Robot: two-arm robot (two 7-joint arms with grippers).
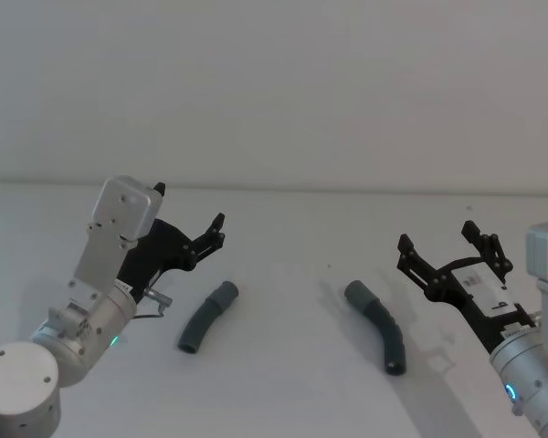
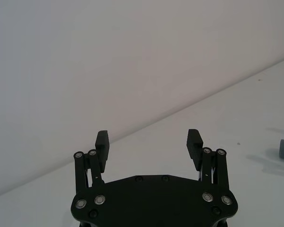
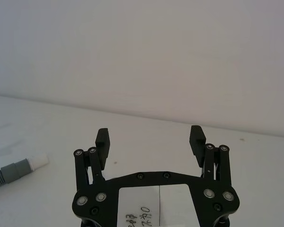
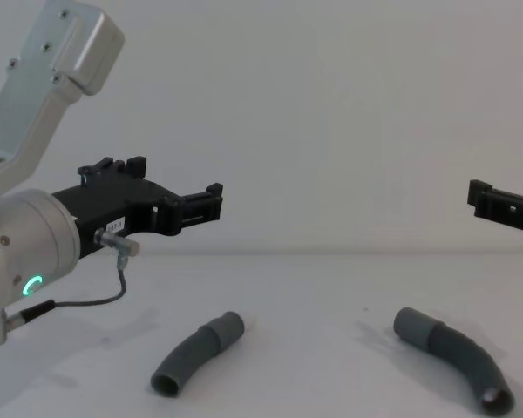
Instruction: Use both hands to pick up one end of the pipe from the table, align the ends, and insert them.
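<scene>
As both pipe pieces lie loose on the surface (image 1: 283,392), you can log none of the task as done.

Left piece (image 1: 205,318): flat on the surface, near the left tool (image 1: 190,208) on its inner side, with the left cuff (image 1: 225,295) at the far end.

Right piece (image 1: 380,327): well apart from the first and near the right tool (image 1: 438,237), with the right cuff (image 1: 356,294) also at the far end. The two cuffs lean roughly toward each other across a bare gap. They are neither touching nor in line.

Left tool: spread wide with nothing in it, raised above the surface, beside its piece rather than over it.

Right tool: the same — wide, empty, raised, off to the outer side of its piece.

The right wrist view catches a grey cuff with a white tip (image 3: 38,161) lying clear of the tool.

Left for you to do, by my reading: bring each tool down onto its piece, close, lift, line up the two cuffs and push them home. That puts progress at the very start of the approach — no contact.
</scene>
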